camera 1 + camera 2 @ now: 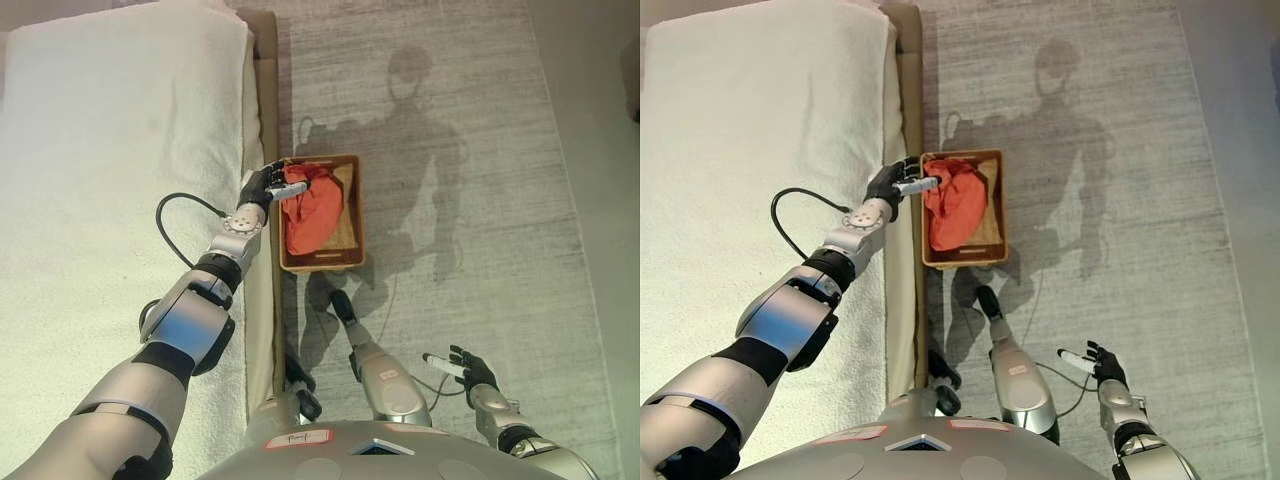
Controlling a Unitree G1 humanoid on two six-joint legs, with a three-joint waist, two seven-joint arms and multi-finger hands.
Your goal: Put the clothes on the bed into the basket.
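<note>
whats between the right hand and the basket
Only bare grey carpet. The right hand hangs low and open, well apart from the basket holding the red cloth; both eye views show it.

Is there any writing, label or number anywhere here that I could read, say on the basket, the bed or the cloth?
None can be read.
Basket: no label or print shows.
Red cloth in the basket: plain, no text.
Bed: plain white cover, no text.
Rug: plain grey, no signs.
Left hand at the basket's edge and right hand over the rug: no markings show.
</note>
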